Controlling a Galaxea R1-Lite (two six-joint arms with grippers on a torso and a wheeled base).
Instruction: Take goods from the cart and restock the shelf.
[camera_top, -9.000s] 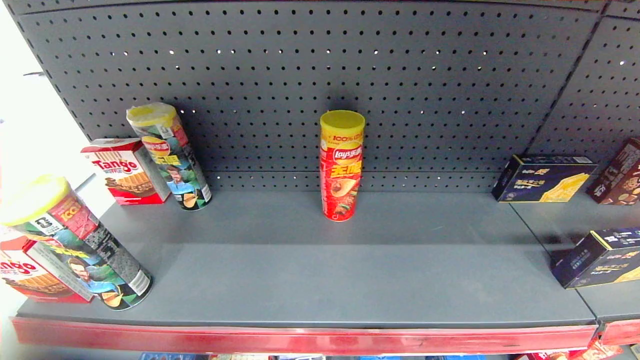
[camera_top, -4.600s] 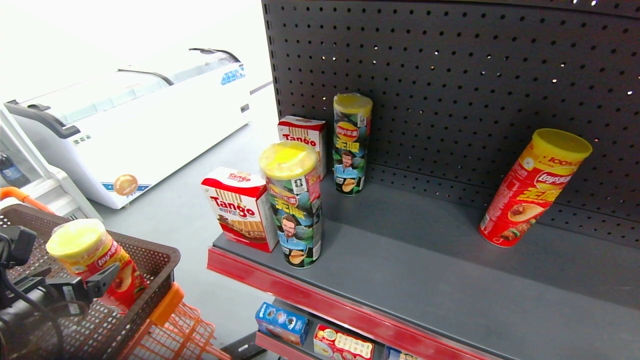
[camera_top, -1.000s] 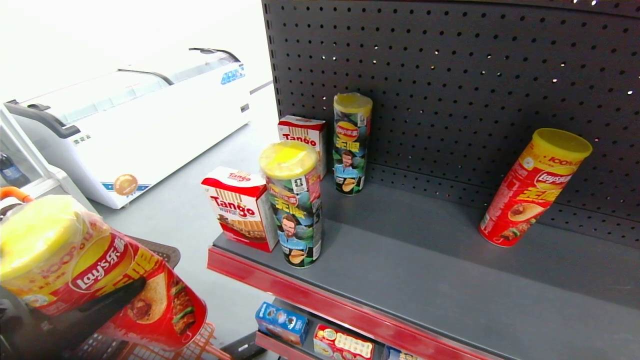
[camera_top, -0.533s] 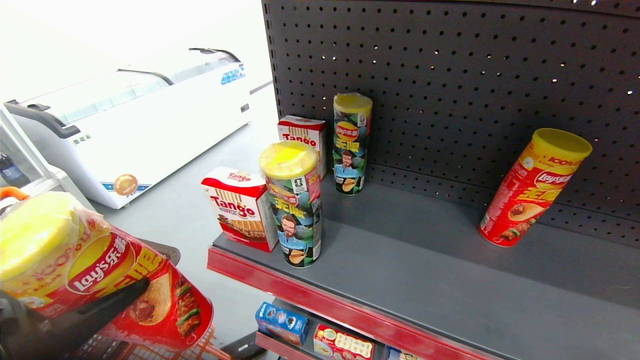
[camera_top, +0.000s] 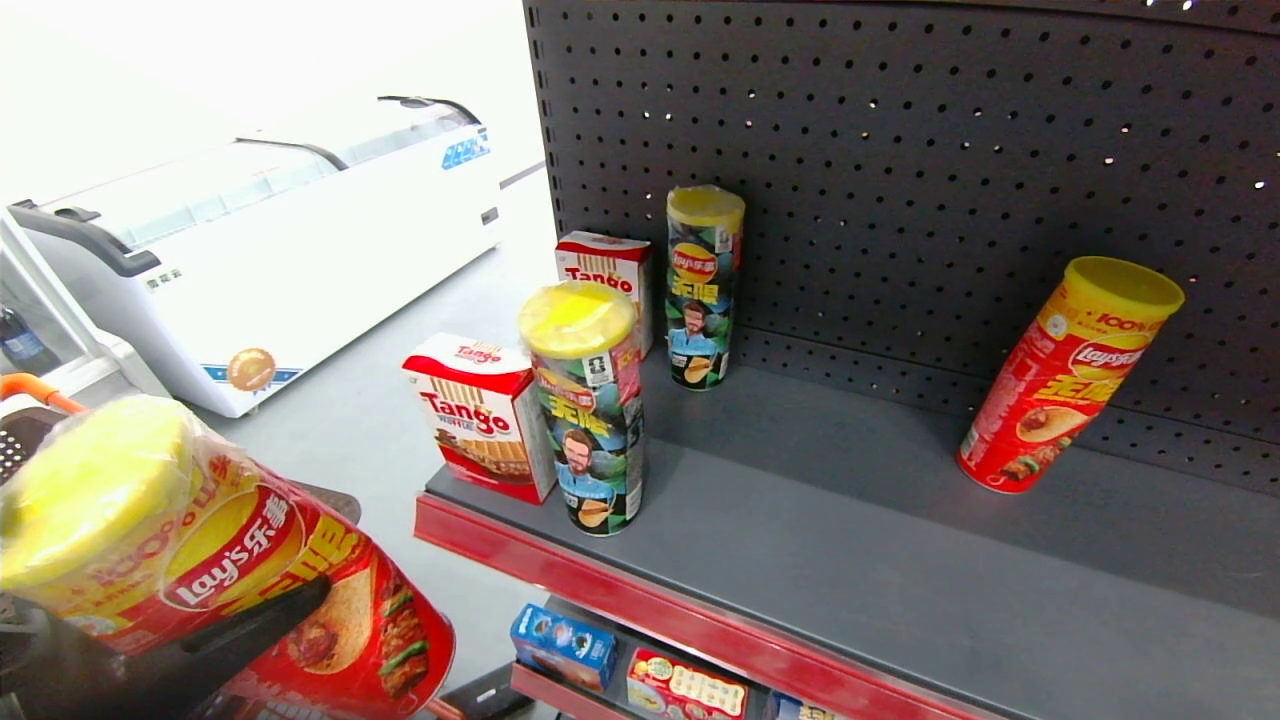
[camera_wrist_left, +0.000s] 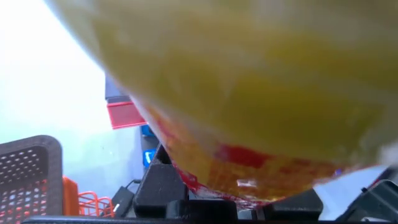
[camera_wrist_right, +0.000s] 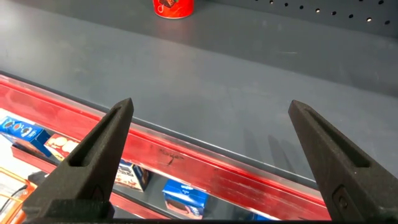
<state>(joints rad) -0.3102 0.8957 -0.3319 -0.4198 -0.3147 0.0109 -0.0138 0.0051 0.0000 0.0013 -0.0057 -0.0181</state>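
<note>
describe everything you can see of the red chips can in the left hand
The red chips can is a tall tube with a printed red label and a yellow lid under clear film. It is tilted, with the lid leaning toward the robot's left. The left hand holds it in the air, short of the shelf. A black finger lies across its front.

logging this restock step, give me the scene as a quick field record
held item: red chip can, held up left of the shelf
left jaws: shut on the red chip can
right jaws: open, over the shelf's front edge
on shelf: another red can, two green cans, two wafer boxes
free space: between the green cans and the shelved red can
step status: held can not yet placed
</note>
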